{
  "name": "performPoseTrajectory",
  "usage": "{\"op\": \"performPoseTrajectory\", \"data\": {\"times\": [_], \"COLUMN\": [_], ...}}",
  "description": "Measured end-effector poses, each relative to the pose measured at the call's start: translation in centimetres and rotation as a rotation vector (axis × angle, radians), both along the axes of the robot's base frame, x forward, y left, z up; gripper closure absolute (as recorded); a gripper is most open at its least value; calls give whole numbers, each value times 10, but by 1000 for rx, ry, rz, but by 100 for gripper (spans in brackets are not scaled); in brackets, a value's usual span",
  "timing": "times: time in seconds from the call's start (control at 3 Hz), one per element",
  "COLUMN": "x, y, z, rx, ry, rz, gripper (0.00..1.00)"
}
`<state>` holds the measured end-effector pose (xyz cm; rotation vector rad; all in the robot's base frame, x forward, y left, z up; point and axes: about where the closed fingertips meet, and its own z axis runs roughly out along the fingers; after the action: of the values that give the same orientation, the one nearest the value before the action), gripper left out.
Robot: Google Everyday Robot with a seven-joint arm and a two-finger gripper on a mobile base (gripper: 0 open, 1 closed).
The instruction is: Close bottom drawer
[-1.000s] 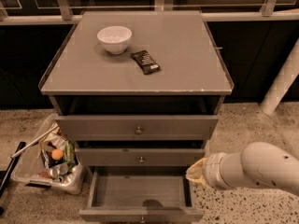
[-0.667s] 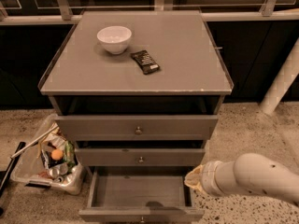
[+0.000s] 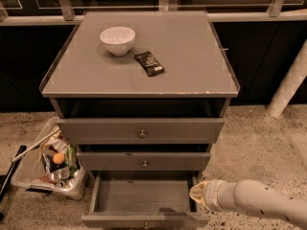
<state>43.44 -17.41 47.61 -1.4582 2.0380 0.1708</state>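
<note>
At the left a clear bin [image 3: 45, 169] of scraps sits on the floor beside the cabinet [image 3: 139, 131], no part of our job. In the middle the bottom drawer [image 3: 143, 196] stands pulled well out below the two other fronts, its grey inside bare, so we judge the closing not yet begun. By its right wall, near the front corner, hangs the end effector [image 3: 197, 193], touching or just beside it. It is closed, and the whole push inward is left.
</note>
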Motion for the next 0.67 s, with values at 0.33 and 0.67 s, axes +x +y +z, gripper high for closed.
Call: {"op": "performPoseTrajectory", "data": {"times": [0.33, 0.67], "x": [8, 12], "y": [-13, -46], "z": [-51, -104], "rx": [-30, -93], "ry": [14, 84], "rz": [5, -21], "gripper": [100, 100]}}
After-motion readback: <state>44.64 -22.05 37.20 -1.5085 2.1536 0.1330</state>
